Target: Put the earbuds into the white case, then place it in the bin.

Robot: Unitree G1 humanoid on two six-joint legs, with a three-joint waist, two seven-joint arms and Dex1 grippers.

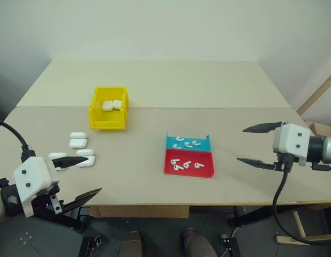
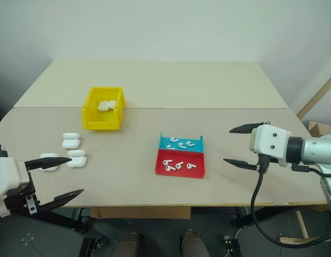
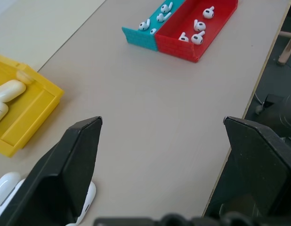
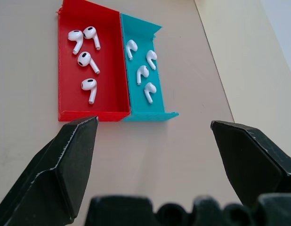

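Both hands hang over the near corners of the desk [image 1: 155,139] with their fingers spread wide and nothing between them. Just ahead of the left hand [image 1: 82,178] lies a cluster of open white cases [image 1: 78,142], the nearest one touching or almost under its upper finger in the left wrist view. Farther out from that hand stands the yellow bin [image 1: 108,108], which already holds two white cases [image 1: 112,105], so part of the job looks done for earlier sets. In front of the right hand [image 2: 236,145], toward the middle of the desk, sit the red tray [image 4: 91,70] and the blue tray [image 4: 143,70] side by side, touching, each with four loose earbuds [image 4: 88,59] lying in it. For the case now due, nothing appears started: no earbud is picked up, and though the cases on the desk are open, none is in a grip. Left to do, by my reading: take an open case, load earbuds, close it, and drop it in the bin.
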